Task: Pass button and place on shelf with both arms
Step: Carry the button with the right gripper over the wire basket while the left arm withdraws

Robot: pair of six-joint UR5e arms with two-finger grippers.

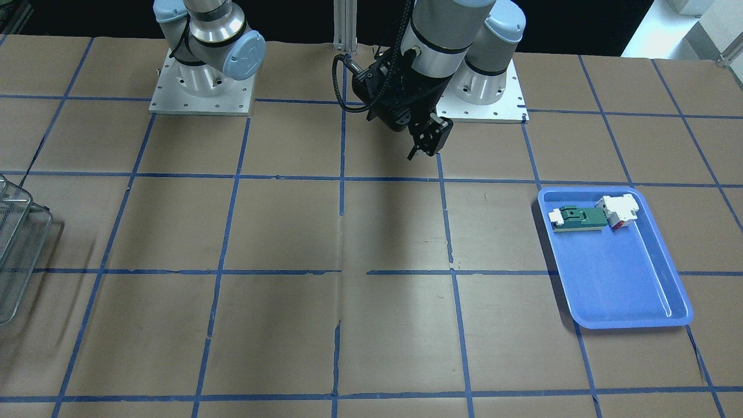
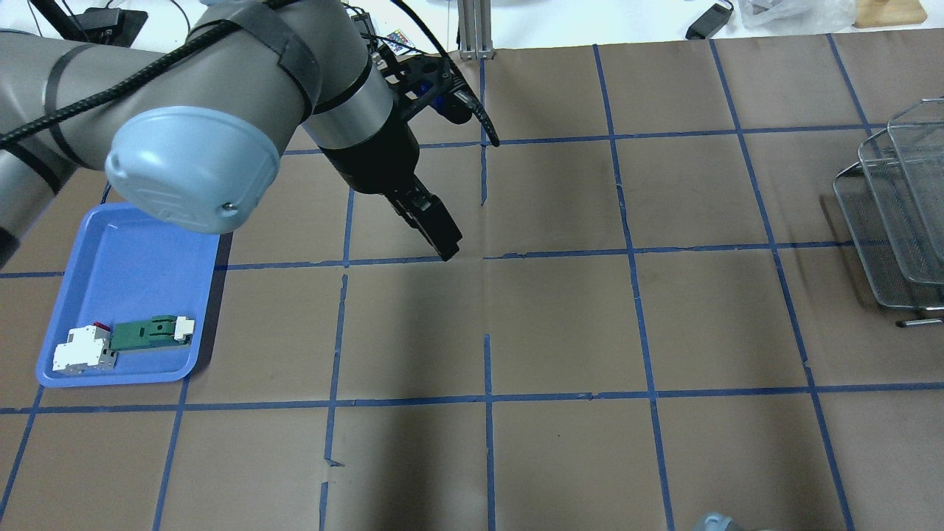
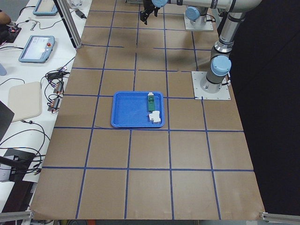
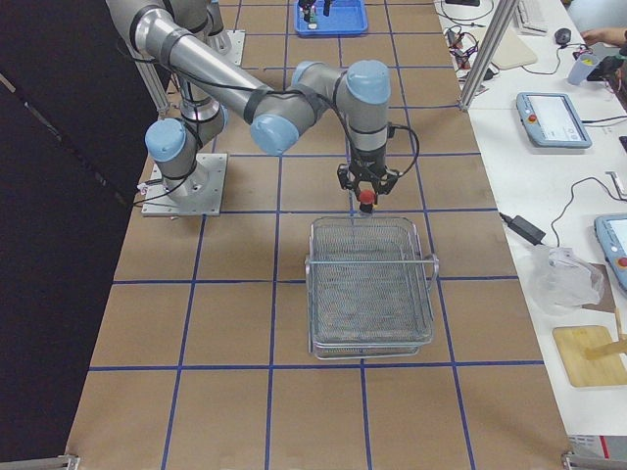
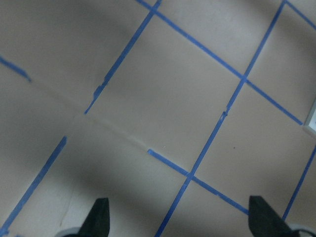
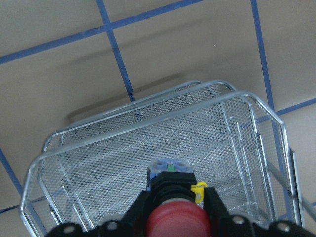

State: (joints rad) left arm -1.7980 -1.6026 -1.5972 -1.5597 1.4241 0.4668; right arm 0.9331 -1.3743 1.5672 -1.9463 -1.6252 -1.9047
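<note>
In the front-facing view, the silver wire shelf [image 1: 17, 255] was cut off by the edge and the right gripper was outside the picture. The left gripper [image 1: 426, 139] hung well apart from the blue plastic tray [image 1: 627, 290], which held two blocks: one green-and-white block [image 1: 577, 217] and one white block with red [image 1: 620, 210].

In the overhead view, the left arm [image 2: 192, 96] hid one corner of the tray.

In the right-side view, the right gripper [image 4: 365, 189] held the small red-capped button [image 4: 365, 200] just above the shelf.

In the left wrist view, only the ends of two black fingertips [image 5: 98, 219] showed. They were wide apart, with nothing between.

In the right wrist view, the fingers [image 6: 140, 210] were closed on the one button. The red cap mostly hid its body, and the mesh lay below.
</note>
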